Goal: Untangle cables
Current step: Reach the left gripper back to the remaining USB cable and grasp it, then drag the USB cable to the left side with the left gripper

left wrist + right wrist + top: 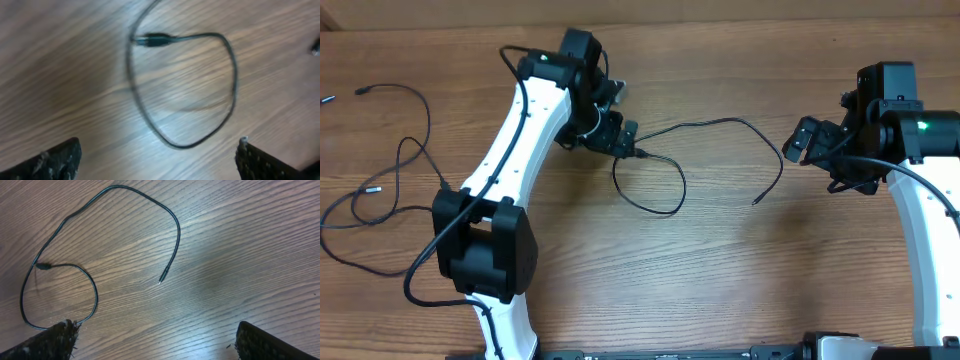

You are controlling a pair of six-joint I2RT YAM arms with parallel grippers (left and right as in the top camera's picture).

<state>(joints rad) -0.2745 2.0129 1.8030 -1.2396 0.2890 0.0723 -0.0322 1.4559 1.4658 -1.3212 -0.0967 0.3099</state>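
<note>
My left gripper [626,140] hangs over the wooden table [720,280] with its fingers spread wide, holding nothing. The middle cable [720,124] curls into a loop just beneath it, and its small plug [157,39] lies where the loop closes. My right gripper [800,142], also wide apart and empty, hovers near that cable's far bend. The cable's bare tip [161,280] rests clear of both fingers. Loose cable strands [420,97] sprawl beside my left arm.

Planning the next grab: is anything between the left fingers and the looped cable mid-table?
Nothing visible. The open left fingers hang above the looped cable, with only bare wooden table around it.
</note>
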